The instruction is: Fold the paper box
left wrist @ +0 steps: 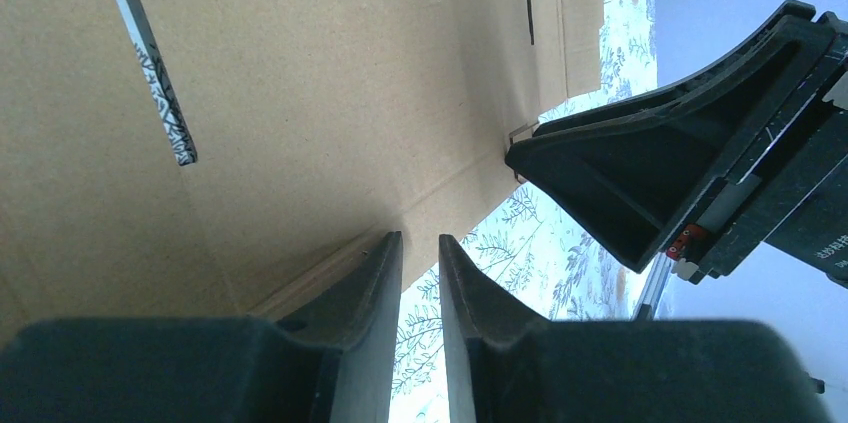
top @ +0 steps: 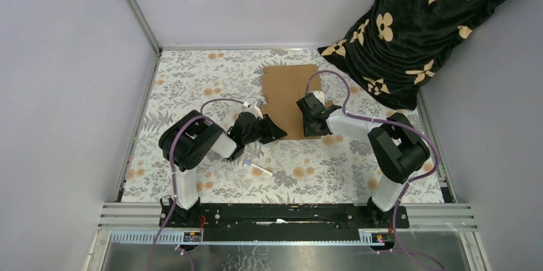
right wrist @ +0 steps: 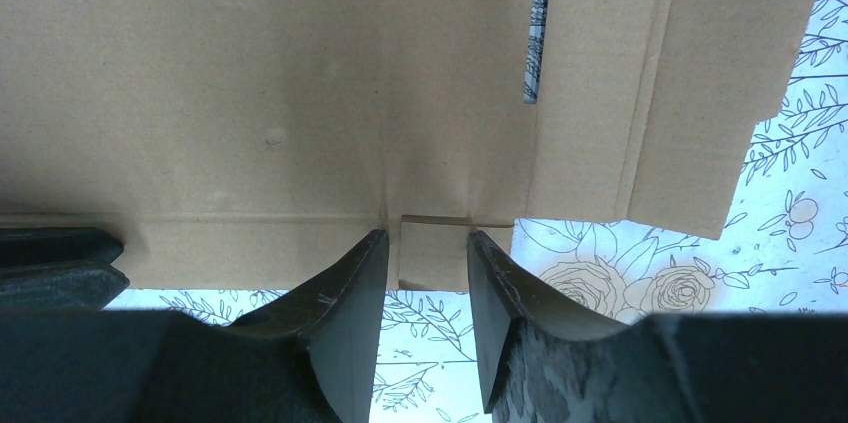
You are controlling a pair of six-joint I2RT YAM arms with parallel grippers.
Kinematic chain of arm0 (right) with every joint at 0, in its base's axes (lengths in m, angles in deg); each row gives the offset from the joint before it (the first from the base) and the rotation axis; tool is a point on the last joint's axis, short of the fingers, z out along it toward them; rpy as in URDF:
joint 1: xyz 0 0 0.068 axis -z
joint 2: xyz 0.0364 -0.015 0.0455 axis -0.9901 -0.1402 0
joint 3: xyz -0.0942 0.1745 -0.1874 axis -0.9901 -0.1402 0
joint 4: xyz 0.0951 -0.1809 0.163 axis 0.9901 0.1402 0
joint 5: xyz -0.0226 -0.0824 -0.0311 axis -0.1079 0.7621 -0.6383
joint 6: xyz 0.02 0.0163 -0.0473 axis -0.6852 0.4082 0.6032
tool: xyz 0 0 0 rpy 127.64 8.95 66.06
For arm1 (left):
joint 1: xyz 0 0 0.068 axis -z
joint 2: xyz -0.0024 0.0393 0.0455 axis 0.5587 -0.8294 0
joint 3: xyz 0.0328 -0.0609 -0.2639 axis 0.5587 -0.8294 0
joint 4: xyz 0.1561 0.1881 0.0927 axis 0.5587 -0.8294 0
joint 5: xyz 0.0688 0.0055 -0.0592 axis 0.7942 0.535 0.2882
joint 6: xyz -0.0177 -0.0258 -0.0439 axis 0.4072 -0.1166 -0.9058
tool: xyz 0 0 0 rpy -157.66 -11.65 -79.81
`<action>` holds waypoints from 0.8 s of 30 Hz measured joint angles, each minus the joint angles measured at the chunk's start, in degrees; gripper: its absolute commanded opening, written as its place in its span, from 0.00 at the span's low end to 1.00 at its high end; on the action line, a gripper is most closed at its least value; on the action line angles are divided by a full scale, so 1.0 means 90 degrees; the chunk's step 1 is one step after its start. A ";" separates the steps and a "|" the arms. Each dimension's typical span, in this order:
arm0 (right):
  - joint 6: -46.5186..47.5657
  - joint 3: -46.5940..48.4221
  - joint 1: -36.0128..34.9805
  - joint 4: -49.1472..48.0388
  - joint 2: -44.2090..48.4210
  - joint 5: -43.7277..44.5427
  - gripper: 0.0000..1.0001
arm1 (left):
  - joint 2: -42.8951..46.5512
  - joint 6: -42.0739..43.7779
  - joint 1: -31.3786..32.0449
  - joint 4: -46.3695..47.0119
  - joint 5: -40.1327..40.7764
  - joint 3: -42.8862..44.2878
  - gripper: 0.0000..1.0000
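The paper box (top: 286, 91) is laid on the table (top: 192, 85). The left gripper (top: 276, 132) and right gripper (top: 313, 130) are set at its near edge.

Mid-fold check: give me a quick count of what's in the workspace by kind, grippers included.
paper box, flat brown cardboard: 1
white pen-like stick: 1
black gold-patterned cloth: 1
Grippers, left gripper and right gripper: 2
Total: 5

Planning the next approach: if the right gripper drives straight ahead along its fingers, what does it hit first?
Likely the paper box: its small tab on the near edge sits just ahead of the right gripper, between the open fingertips. Exact depth is unclear from this view.
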 measured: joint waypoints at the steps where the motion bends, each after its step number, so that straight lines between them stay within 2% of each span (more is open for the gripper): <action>1: -0.0002 0.0002 0.0000 0.0000 0.0000 0.0000 0.43 | -0.0005 -0.0005 -0.0002 0.0029 -0.0002 -0.0007 0.28; 16: 0.0002 -0.0010 -0.0002 -0.0017 0.0002 -0.0007 0.44 | 0.0126 0.0007 0.0015 -0.0180 0.0032 -0.0002 0.29; 20: 0.0002 -0.0010 -0.0005 -0.0056 0.0005 -0.0092 0.44 | 0.0464 0.0199 0.0063 -0.0933 0.0051 0.0095 0.30; 24: 0.0002 -0.0010 -0.0039 -0.0114 0.0005 -0.0172 0.47 | 0.0901 0.0544 0.0136 -0.2142 0.0155 0.0316 0.30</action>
